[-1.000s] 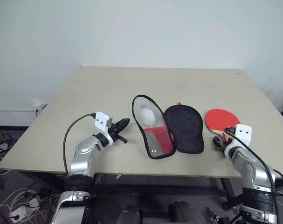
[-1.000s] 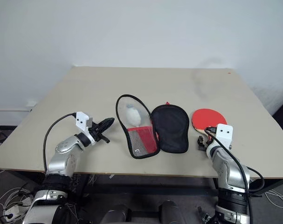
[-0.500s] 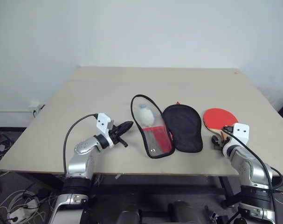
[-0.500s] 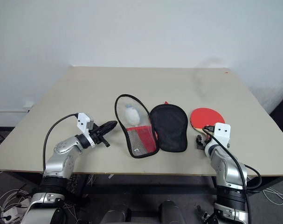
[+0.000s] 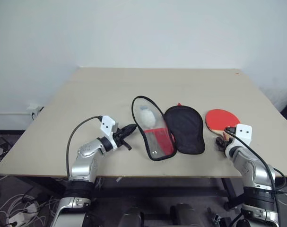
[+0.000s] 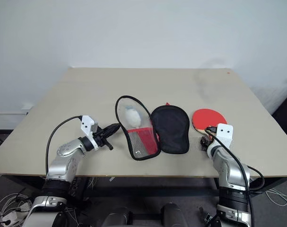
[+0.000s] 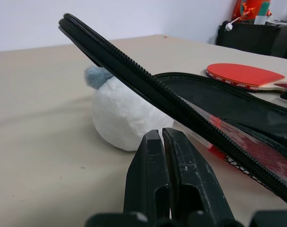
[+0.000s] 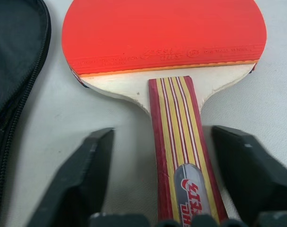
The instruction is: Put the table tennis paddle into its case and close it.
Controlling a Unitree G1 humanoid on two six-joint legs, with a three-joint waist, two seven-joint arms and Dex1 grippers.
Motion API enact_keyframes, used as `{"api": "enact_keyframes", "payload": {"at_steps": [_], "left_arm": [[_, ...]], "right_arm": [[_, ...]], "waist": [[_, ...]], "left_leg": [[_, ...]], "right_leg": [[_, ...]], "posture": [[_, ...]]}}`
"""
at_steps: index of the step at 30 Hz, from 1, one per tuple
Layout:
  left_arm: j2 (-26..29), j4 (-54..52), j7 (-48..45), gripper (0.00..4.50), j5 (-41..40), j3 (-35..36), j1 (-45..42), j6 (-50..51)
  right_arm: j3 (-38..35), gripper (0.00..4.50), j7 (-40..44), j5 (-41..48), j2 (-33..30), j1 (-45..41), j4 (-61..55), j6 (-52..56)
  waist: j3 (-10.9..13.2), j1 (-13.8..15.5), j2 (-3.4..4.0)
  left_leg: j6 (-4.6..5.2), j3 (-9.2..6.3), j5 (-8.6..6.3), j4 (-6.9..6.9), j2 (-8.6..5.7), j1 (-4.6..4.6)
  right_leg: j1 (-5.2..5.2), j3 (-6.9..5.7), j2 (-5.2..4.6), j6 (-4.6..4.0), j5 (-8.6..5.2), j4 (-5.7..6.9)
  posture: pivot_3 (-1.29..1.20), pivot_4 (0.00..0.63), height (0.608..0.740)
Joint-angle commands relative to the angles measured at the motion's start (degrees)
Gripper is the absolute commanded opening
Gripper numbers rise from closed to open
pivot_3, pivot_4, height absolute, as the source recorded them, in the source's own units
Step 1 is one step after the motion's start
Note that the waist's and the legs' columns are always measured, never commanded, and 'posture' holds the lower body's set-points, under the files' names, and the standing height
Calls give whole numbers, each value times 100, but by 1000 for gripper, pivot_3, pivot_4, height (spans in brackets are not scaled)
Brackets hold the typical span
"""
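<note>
From the head views, the case [image 5: 169,128] lies unzipped and spread flat near the middle of the counter [image 5: 134,85], close to the front edge: the clear-panelled half rests on the left with a white wad [image 5: 147,117] under it, the black-lined half on the right. The paddle [image 5: 221,119] sits face up between the case and the right edge, handle pointing at the front edge. The right gripper [image 5: 222,142] is at the handle end; the left gripper [image 5: 126,130] hovers just left of the case, touching or nearly touching it.

In the left wrist view, the left gripper [image 7: 162,137] has its two fingers pressed together with nothing between them, aimed at the wad [image 7: 122,118] and the raised zip rim of the case [image 7: 148,85] (the rim stands up off the counter here).

In the right wrist view, the right gripper [image 8: 157,156] stands partly open, its fingers [image 8: 82,175] either side of the handle with a gap on each side, so the paddle [image 8: 162,33] is not yet gripped and lies flat on the counter.

The risks, as I judge them: the handle is thin and flat against the counter, so closing fingers could scrape the surface, nudge the paddle sideways, or pinch only its end and let the blade droop on lifting. The wad in the case may also block the paddle from seating, leaving the zip unable to close.
</note>
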Motion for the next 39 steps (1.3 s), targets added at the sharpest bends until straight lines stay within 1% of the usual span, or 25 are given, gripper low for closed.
{"api": "enact_keyframes", "payload": {"at_steps": [1, 4, 5, 17, 26, 28, 32, 35, 39], "left_arm": [[-12, -25, 42, 0, 57, -25, -123, -141], [-25, -25, 44, 0, 68, -37, -111, -147], [-29, -26, 42, 0, 75, -36, -111, -145], [-91, -1, 53, 0, 122, -94, -156, -123], [-130, 109, 66, 0, 130, -145, -221, -149], [-137, 135, 66, 0, 135, -151, -240, -156], [-148, 165, 65, 0, 140, -159, -266, -163], [-154, 187, 65, 0, 145, -164, -282, -171], [-161, 211, 63, 0, 152, -175, -297, -183]], "right_arm": [[-7, 2138, 63, 113, 33, -110, -20, -28], [-18, 1395, 73, 113, 57, -114, -31, -39], [-22, 1240, 76, 112, 63, -117, -31, -47], [8, 1236, 0, 55, 61, -263, -217, -59], [352, 1236, 105, -59, -225, -530, -799, -226], [417, 1236, 126, -74, -282, -595, -885, -231], [521, 1236, 235, -37, -386, -740, -1147, -208], [606, 1236, 357, 10, -440, -789, -1327, -138], [757, 1236, 584, 164, -441, -721, -1606, 118]], "waist": [[0, 0, 0], [0, -20, 0], [0, -27, 0], [1, -37, -2], [7, -7, 10], [7, 14, 9], [5, 46, 5], [5, 52, 4], [5, 49, 3]], "left_leg": [[0, 2, 0, 0, 0, 0], [0, 6, 0, -1, 4, 0], [0, 8, 0, -1, 6, 1], [1, 62, 0, -2, 23, 3], [8, 75, 4, -6, 20, -3], [31, 75, 14, -6, 13, -4], [69, 74, -17, -8, -18, -3], [82, 75, -40, -9, -37, -2], [85, 73, -46, -24, -37, -1]], "right_leg": [[-2, 0, 0, 0, 0, 0], [-9, -1, 0, 0, 0, 3], [-9, -1, 0, 0, 0, 4], [-34, 23, 0, 1, 1, 9], [-51, 38, 2, 5, 5, 29], [-51, 49, 3, 13, 11, 37], [-52, 98, 8, 32, 31, 65], [-65, 130, 10, 43, 37, 99], [-70, 137, 16, 49, 37, 98]], "posture": [[0, 0, 740], [0, 0, 740], [0, 0, 740], [0, 0, 740], [0, 0, 740], [0, 0, 740], [0, 0, 740], [0, 0, 740], [0, 0, 740]]}}
